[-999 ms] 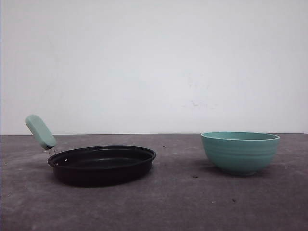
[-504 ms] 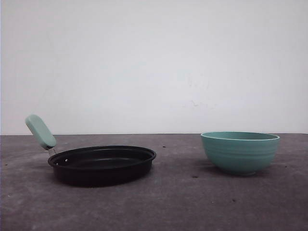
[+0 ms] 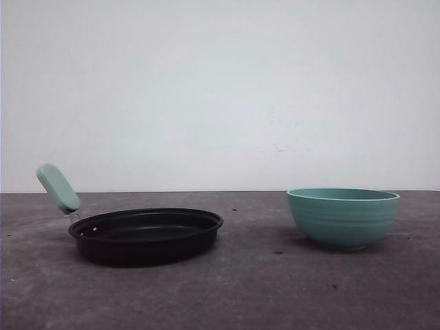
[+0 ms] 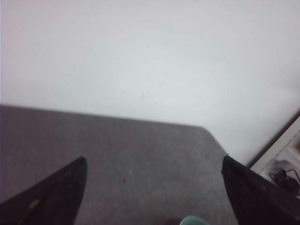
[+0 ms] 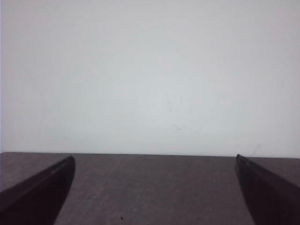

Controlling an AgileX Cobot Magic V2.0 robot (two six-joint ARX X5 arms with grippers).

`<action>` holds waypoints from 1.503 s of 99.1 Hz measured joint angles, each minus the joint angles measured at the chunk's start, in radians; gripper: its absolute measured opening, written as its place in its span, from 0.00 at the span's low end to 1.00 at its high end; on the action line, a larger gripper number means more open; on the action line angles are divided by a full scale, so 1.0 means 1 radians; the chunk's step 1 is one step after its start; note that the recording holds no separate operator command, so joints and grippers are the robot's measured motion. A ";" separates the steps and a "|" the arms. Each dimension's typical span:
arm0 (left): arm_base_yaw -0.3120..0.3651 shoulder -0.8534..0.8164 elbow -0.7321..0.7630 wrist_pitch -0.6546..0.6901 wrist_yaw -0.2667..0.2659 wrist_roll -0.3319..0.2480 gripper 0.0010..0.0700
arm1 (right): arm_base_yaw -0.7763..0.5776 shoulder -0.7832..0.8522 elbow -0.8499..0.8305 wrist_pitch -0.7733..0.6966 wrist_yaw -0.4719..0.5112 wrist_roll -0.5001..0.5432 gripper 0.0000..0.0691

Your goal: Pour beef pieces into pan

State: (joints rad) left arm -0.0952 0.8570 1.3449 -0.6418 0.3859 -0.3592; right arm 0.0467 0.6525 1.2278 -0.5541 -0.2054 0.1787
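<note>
Two pincers spread wide, pan left of teal bowl

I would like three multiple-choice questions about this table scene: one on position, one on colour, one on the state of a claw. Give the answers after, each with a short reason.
1. In the front view, where does the pan stand relative to the bowl?
A. to its left
B. to its right
C. inside it

2. What colour is the pan's handle?
A. red
B. pale mint green
C. black

3. How is the right claw?
A. shut on the bowl
B. shut on the pan
C. open, holding nothing

Answers: 1 A, the two stand apart on the table. 2 B, it rises pale green at the pan's left. 3 C, its fingers are spread wide over bare table.
</note>
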 joint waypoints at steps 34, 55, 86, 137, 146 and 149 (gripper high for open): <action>-0.011 -0.025 -0.542 0.290 -0.021 -0.141 0.80 | 0.012 0.006 0.000 -0.083 0.054 -0.032 0.99; -0.013 0.013 -0.798 0.516 -0.012 -0.329 0.90 | 0.020 0.011 0.000 -0.095 0.072 -0.049 0.99; -0.037 0.256 -0.845 0.663 0.012 -0.385 0.92 | 0.021 0.050 0.000 -0.119 0.072 -0.051 0.99; -0.109 0.549 -0.845 0.927 -0.033 -0.425 0.89 | 0.021 0.048 0.000 -0.243 0.072 -0.042 0.99; -0.113 0.572 -0.845 0.932 -0.040 -0.435 0.77 | 0.021 0.048 0.000 -0.249 0.074 -0.042 0.99; -0.116 0.576 -0.845 0.935 -0.043 -0.439 0.70 | 0.021 0.048 0.000 -0.249 0.074 -0.042 0.99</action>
State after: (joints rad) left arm -0.2111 1.4326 0.5003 0.2932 0.3428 -0.7982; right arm 0.0673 0.7006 1.2278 -0.8036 -0.1314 0.1364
